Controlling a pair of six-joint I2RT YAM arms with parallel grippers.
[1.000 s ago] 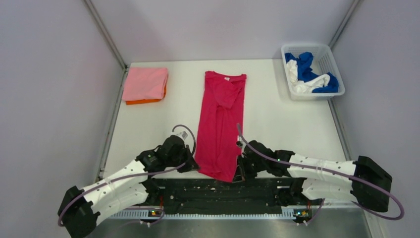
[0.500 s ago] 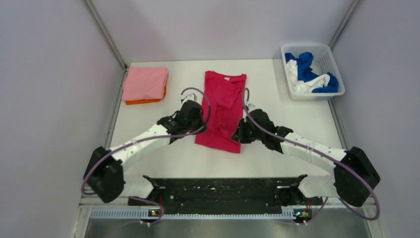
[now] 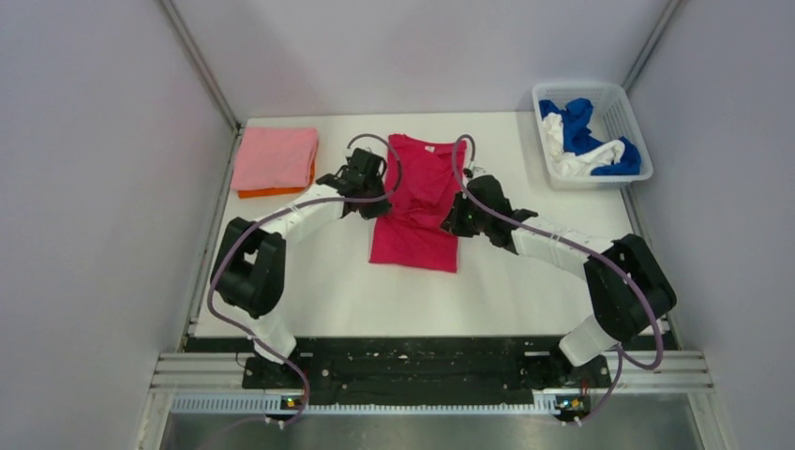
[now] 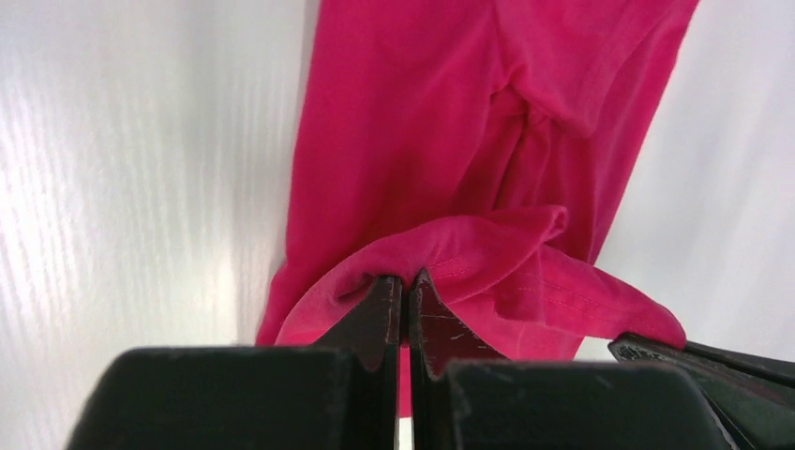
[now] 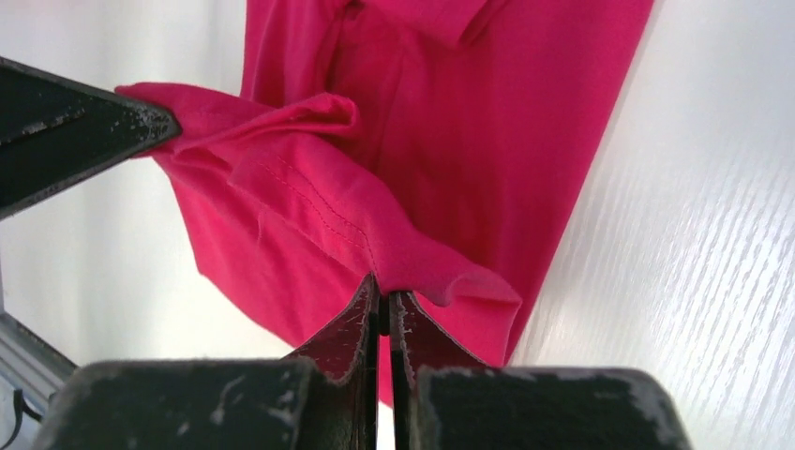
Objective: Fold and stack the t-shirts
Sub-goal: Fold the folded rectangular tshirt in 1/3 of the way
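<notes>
L pincer [image 4: 405, 286]: fingers together, clamped on hem of crimson-pink t-shirt [image 3: 417, 187] at its left corner; cloth bunched over the tips.
R pincer [image 5: 384, 298]: fingers together, clamped on same hem at right corner; stitched seam seen running off the tips.
Hem vs pincers: stretched btwn the two pincers and raised off the layer below, w/ a slack fold sagging in the middle.
Crimson-pink t-shirt, position: centre of worktop [image 3: 525, 281], laid lengthwise, collar at far end. Lower part is doubled over upper part, fold edge at near end.
Pincers vs shirt: held over approx. mid-body, L at left edge, R at right edge.
Chest area: cloth gathered inward, wrinkled.
Light pink t-shirt [image 3: 274, 157]: folded, far-left corner of worktop, apart from L pincer.
Orange t-shirt [image 3: 272, 193]: under light pink one, only its near edge showing.
Basket [image 3: 621, 112]: white mesh, far-right corner; blue t-shirt [image 3: 577, 122] and white t-shirt [image 3: 572, 164] heaped inside, unfolded.
L arm [image 3: 281, 220] / R arm [image 3: 553, 246]: both stretched fwd, converging on crimson-pink t-shirt.
</notes>
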